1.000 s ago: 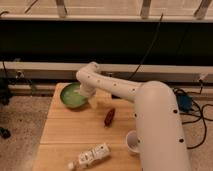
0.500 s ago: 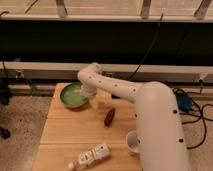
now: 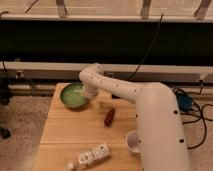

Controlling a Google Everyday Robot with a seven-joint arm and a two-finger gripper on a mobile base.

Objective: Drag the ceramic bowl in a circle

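Compared with half a second ago, little has changed to the eye. The ceramic bowl (image 3: pixel 73 95) lies in the same place at the 11 o'clock corner of the tabletop (image 3: pixel 60 137), and the arm holds the same line as before. The dark red object (image 3: pixel 109 117), the white cup (image 3: pixel 133 143) and the white bottle (image 3: pixel 93 155) have not shifted either.

The white arm (image 3: pixel 125 90) rises from the robot's broad body at the 5 o'clock side of the view and runs across the tabletop toward 10 o'clock. It bends at a rounded joint above the far edge, and its last link drops straight down. The gripper (image 3: pixel 91 99) is at the foot of that link, at the bowl's 3 o'clock rim, and the wrist hides most of it. The gripper is open, not clenched on the rim.

The bowl stands upright, showing its paler green inside. The red object lies at 4 o'clock from it, apart from it. The cup stands near the 5 o'clock corner, close against the arm's body. The bottle lies on its side at the 6 o'clock edge.
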